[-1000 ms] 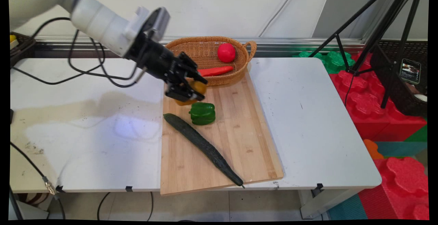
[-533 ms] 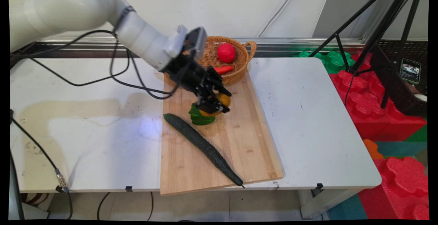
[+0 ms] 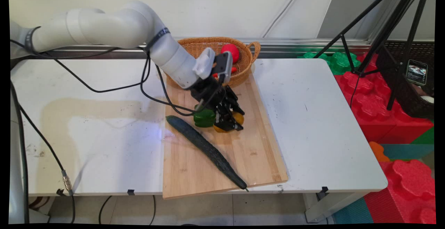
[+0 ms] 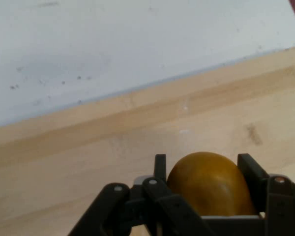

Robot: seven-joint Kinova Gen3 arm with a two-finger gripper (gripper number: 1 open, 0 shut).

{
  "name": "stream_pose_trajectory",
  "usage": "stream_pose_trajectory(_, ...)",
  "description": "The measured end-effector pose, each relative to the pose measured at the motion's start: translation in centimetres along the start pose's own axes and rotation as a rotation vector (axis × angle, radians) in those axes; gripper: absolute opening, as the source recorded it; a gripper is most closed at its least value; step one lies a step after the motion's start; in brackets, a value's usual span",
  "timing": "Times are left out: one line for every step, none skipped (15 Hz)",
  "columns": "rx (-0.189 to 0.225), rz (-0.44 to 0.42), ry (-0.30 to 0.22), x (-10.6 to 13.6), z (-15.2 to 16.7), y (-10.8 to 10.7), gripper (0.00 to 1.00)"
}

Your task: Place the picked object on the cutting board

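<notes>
While the pincer (image 3: 232, 122) grips a yellow fruit (image 4: 209, 183) over the cutting board (image 3: 250, 145), the basket (image 3: 243, 77) holds a red ball (image 3: 232, 50).

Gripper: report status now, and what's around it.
Gripper shut on yellow fruit, low over cutting board. Green pepper close beside it. Cucumber lies apart, nearer the front.

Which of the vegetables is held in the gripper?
The yellow pepper, clamped in the gripper over the cutting board; the green pepper and cucumber lie free.
</notes>
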State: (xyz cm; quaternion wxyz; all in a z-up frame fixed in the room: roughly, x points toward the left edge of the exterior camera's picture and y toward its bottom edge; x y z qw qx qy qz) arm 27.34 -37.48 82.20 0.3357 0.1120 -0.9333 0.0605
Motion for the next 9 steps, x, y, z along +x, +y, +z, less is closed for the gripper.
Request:
stream_pose_trajectory(-0.004,-0.003,-0.014,-0.1,0.7,0.0,0.00)
stream_pose_trajectory(-0.009,-0.005,-0.027,-0.3,1.4,0.1,0.00)
stream_pose_trajectory(-0.012,-0.006,-0.036,-0.3,2.0,0.1,0.00)
stream_pose_trajectory(-0.012,-0.005,-0.043,-0.4,2.5,0.2,0.00)
stream_pose_trajectory(-0.011,-0.005,-0.048,-0.4,2.9,0.1,0.00)
stream_pose_trajectory(-0.009,-0.004,-0.051,-0.3,3.3,0.1,1.00)
stream_pose_trajectory(-0.007,-0.003,-0.052,-0.3,3.5,0.0,1.00)
stream_pose_trajectory(-0.003,-0.002,-0.054,-0.2,3.7,0.0,1.00)
stream_pose_trajectory(0.000,-0.001,-0.054,-0.2,3.8,-0.1,1.00)
